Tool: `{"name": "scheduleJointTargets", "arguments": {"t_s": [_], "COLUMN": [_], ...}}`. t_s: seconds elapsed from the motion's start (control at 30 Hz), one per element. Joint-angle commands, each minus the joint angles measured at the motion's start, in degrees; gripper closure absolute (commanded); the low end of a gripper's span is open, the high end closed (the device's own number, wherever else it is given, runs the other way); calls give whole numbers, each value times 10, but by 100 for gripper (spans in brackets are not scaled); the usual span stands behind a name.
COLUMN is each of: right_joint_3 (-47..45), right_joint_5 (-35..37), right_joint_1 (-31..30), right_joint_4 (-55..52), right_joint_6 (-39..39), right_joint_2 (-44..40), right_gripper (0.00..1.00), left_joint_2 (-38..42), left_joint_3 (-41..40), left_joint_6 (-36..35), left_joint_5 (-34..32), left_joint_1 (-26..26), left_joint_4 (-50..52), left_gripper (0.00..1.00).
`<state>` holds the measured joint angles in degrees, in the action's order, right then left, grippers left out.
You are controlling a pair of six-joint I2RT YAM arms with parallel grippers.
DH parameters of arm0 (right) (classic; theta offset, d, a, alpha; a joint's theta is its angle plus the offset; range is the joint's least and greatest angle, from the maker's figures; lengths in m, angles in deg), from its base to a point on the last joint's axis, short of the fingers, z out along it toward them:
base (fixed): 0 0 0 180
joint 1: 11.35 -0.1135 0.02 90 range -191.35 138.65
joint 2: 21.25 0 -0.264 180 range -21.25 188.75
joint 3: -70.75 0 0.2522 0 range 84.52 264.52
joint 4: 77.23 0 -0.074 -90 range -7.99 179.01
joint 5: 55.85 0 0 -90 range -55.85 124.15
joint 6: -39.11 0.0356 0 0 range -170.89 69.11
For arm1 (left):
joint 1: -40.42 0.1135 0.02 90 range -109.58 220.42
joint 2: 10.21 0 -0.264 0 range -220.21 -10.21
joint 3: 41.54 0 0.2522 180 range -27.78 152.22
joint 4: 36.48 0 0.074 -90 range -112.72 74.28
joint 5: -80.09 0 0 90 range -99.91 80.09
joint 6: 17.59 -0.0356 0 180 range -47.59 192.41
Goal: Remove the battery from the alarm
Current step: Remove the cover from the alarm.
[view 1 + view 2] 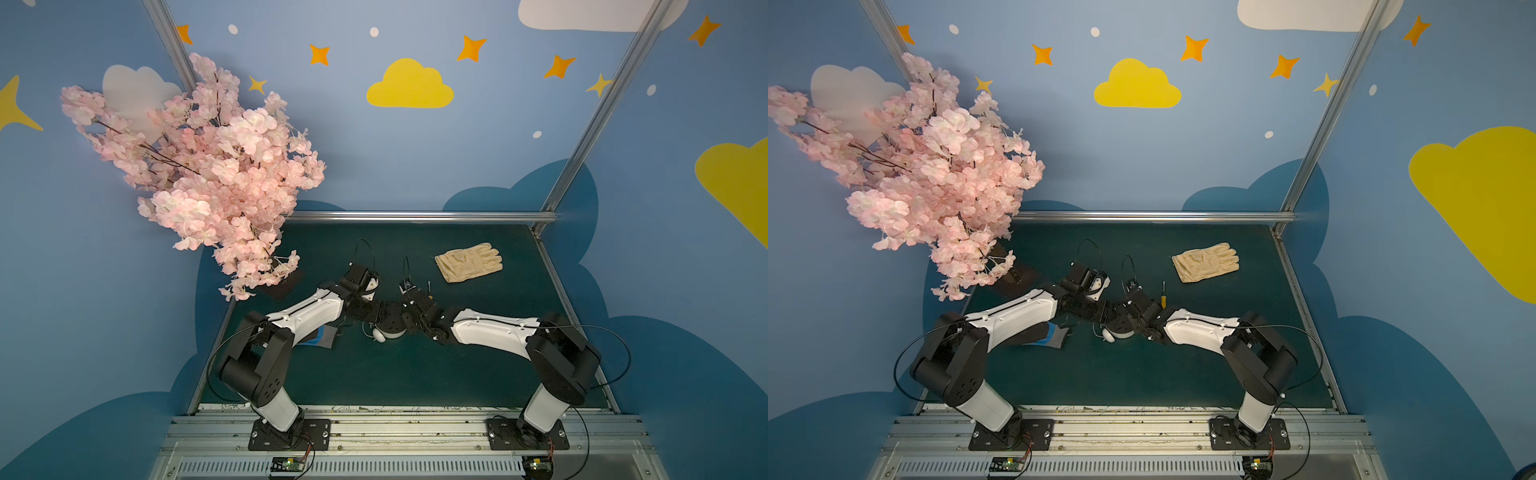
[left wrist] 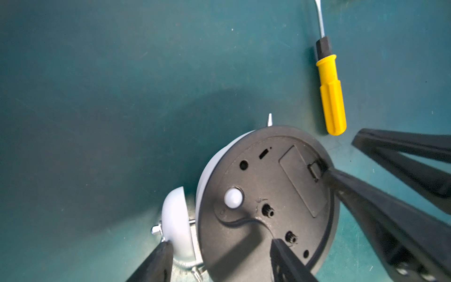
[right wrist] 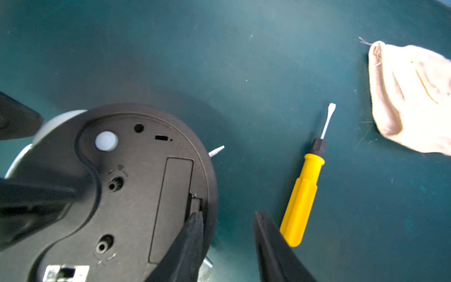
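Note:
The alarm (image 2: 256, 175) lies face down on the green mat, dark back panel up, between both arms (image 1: 392, 329). Its battery cover (image 3: 170, 207) is closed, so the battery is hidden. My left gripper (image 2: 222, 243) is open: one finger (image 2: 161, 256) touches the white bell (image 2: 174, 219), the other rests on the back panel. My right gripper (image 3: 228, 214) is open over the alarm's rim. One of its fingertips (image 3: 192, 227) sits at the cover's latch (image 3: 195, 203); the other hangs outside the rim, over the mat.
A yellow-handled screwdriver (image 3: 302, 200) lies on the mat close beside the alarm (image 1: 1163, 297). A beige glove (image 1: 469, 262) lies at the back right. A grey-blue glove (image 1: 1050, 334) lies under the left arm. A pink blossom branch (image 1: 208, 166) overhangs the back left.

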<state>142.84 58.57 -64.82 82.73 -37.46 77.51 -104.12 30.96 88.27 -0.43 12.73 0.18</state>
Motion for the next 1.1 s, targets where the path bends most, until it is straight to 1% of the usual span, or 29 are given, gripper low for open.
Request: {"name": "scheduleJointTargets", "arguments": {"t_s": [0.0,0.2,0.37,0.43,0.6,0.7,0.93,1.07], "right_joint_3": [18,39,40,42,51,49,65,83], "right_joint_5": [28,20,-18,-20,21,28,37,59], "right_joint_1": [-3,-1,-1,-1,-2,-3,-4,-6], "right_joint_4": [-26,-49,-53,-57,-92,-95,-123,-166], "right_joint_6": [-12,-16,-16,-14,-3,2,16,35], "right_joint_2": [3,20,28,27,28,25,49,65], "right_gripper": [61,63,63,63,64,64,65,65], "left_joint_2": [-11,-18,-20,-19,-21,-22,-19,-20], "left_joint_3": [0,-8,-7,-8,-10,-11,-15,-16], "left_joint_6": [3,8,9,8,10,12,13,15], "left_joint_5": [16,23,24,23,24,21,20,18], "left_joint_1": [3,4,5,4,5,5,5,5], "left_joint_4": [-5,-14,-14,-14,-13,-10,-8,-5], "left_gripper": [33,39,41,41,43,44,45,45]}}
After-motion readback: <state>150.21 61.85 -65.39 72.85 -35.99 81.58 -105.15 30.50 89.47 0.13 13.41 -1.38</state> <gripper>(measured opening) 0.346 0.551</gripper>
